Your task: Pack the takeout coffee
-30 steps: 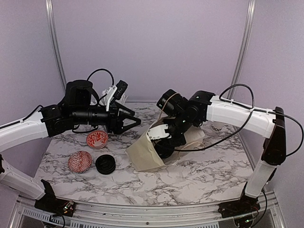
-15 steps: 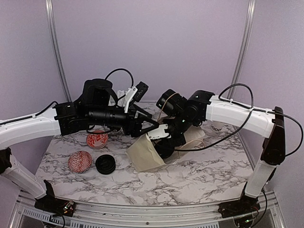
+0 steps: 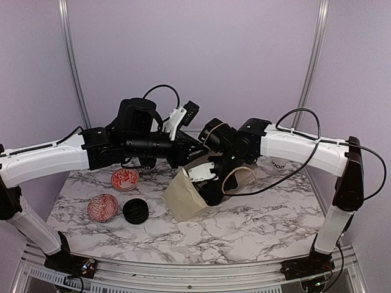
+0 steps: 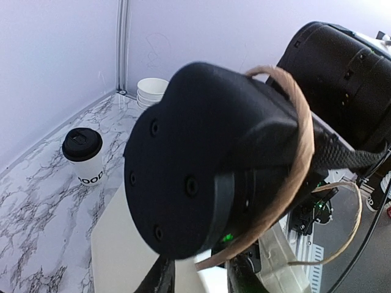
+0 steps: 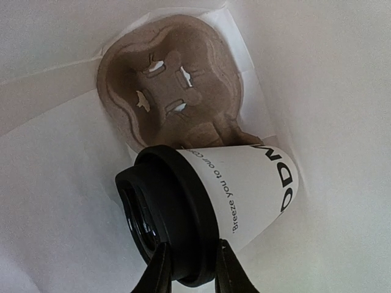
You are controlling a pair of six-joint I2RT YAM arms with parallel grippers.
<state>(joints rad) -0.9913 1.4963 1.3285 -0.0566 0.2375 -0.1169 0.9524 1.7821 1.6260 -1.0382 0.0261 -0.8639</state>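
Note:
My right gripper (image 5: pixel 189 268) is deep inside the white paper bag (image 3: pixel 183 196) and shut on the black lid of a white coffee cup (image 5: pixel 244 183). The cup lies tilted just above a brown cardboard cup carrier (image 5: pixel 165 91) at the bag's bottom. In the top view the right gripper (image 3: pixel 211 188) is hidden in the bag's mouth. A second lidded coffee cup (image 4: pixel 84 155) stands on the table behind the right arm (image 3: pixel 278 163). My left gripper (image 4: pixel 200 278) is at the bag's mouth, close against the right wrist. Its fingers (image 4: pixel 162 282) stand a little apart, with the bag's twine handle (image 4: pixel 299 165) running between them.
Two red-patterned bowls (image 3: pixel 124 179) (image 3: pixel 102 207) and a black round lid-like piece (image 3: pixel 135 211) sit on the marble table's left side. A stack of white bowls (image 4: pixel 151 91) stands at the back wall. The two arms cross closely over the bag.
My left arm has moved a little right from beside the bag to the bag's mouth and the right wrist. The right gripper stays in the bag, which has shifted slightly.

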